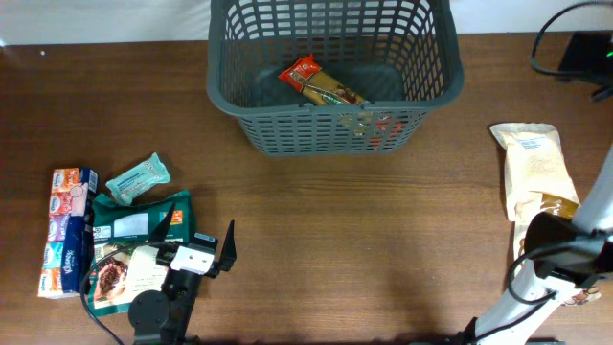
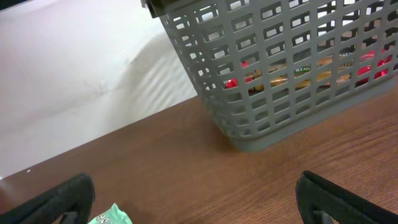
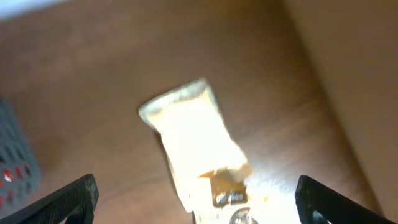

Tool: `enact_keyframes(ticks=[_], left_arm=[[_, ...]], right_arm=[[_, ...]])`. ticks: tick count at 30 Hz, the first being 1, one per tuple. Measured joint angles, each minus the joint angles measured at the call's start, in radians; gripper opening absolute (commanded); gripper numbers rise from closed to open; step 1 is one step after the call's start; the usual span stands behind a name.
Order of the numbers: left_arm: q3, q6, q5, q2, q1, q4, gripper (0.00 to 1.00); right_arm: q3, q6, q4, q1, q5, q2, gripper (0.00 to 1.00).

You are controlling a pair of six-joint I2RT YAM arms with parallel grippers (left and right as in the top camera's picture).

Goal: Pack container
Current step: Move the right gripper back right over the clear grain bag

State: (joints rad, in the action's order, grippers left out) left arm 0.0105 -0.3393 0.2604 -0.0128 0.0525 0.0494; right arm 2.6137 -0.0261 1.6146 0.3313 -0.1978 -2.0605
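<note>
Dark grey lattice-sided container [image 1: 259, 101] (a packet [image 1: 321, 84] inside).

Bare table [image 1: 383, 240] lies open from the left gripper [image 1: 199, 228] to the container [image 1: 326, 129] wall at about 1 o'clock. A teal packet [image 1: 137, 179] and tissue packs [image 1: 69, 230] crowd its 9 to 11 o'clock. A beige bag [image 3: 193, 137] lies at 12 o'clock of the right gripper [image 3: 196, 190].

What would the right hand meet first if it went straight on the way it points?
Most likely the pale packet lying ahead of the right hand; depth is unclear.
</note>
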Motion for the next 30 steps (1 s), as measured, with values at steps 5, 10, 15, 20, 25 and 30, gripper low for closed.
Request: enact_keyframes(ticks=[5,10,15,20,25,30], left_arm=[[0.000,0.000,0.000,0.000,0.000,0.000,0.99],[0.000,0.000,0.000,0.000,0.000,0.000,0.99],[0.000,0.000,0.000,0.000,0.000,0.000,0.99],[0.000,0.000,0.000,0.000,0.000,0.000,0.99],[0.000,0.000,0.000,0.000,0.000,0.000,0.99],[0.000,0.000,0.000,0.000,0.000,0.000,0.99]], right_arm=[[-0.219,-0.013,-0.068,0.000,0.002,-0.010,0.99],[-0.365,-0.026,-0.149,0.000,0.019,-0.012,0.99],[-0.449,-0.051,-0.182,0.017,0.024,-0.013,0.99],[-0.478,-0.063,-0.180,0.097,0.019,-0.013,0.99],[-0.505,0.002,-0.187,0.161,0.063,-0.013,0.99],[-0.589,0.065,-0.217,0.170,0.144,-0.013,0.99]])
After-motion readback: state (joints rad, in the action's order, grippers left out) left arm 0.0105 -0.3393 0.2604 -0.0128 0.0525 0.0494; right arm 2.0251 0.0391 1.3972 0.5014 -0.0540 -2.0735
